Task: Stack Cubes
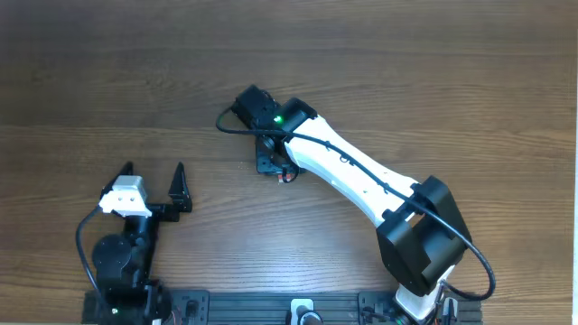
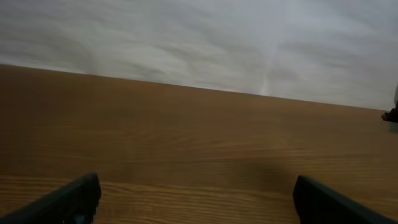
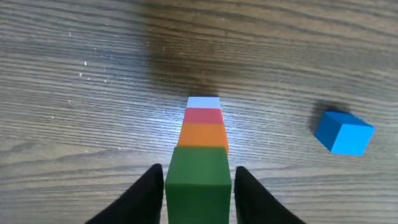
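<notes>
A column of cubes stands on the wooden table (image 3: 74, 74). From the top down it is a green cube (image 3: 198, 186), an orange cube (image 3: 204, 134), a red cube (image 3: 204, 116) and a pale cube (image 3: 204, 102). My right gripper (image 3: 198, 169) hangs straight over the column, its fingers (image 3: 146, 196) opening at both sides of the green cube. A blue cube (image 3: 344, 132) lies alone on the table beside the stack. In the top view the right gripper (image 1: 274, 165) is near the table's middle. My left gripper (image 1: 153, 178) rests open near its base, holding nothing.
The wooden table (image 1: 433, 81) spreads wide around the stack. The right arm's white link (image 1: 352, 176) runs diagonally from its base at the bottom right. A pale wall (image 2: 199, 37) lies beyond the table's far edge in the left wrist view.
</notes>
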Tool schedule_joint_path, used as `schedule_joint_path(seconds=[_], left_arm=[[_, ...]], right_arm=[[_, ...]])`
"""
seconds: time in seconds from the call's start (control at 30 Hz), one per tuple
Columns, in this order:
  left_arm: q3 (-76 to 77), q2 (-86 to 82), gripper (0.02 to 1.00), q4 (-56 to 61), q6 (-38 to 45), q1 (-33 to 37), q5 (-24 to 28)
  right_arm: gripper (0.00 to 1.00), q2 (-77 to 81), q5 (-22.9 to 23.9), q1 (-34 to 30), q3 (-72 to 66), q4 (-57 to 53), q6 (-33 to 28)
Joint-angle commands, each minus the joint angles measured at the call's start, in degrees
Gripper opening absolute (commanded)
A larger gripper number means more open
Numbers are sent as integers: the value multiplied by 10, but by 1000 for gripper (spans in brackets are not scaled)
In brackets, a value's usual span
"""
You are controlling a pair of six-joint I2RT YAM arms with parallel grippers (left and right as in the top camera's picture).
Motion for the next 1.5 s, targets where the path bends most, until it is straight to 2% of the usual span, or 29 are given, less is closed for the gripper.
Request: schedule_joint_path(seconds=[0.03,1.5], left_arm=[[-3,-2,1000,-1,10,4,5],[-3,-2,1000,-1,10,4,5]], right_arm=[[380,13,0,2,12,-1,-2],[375,21,10,-13,12,0,39]])
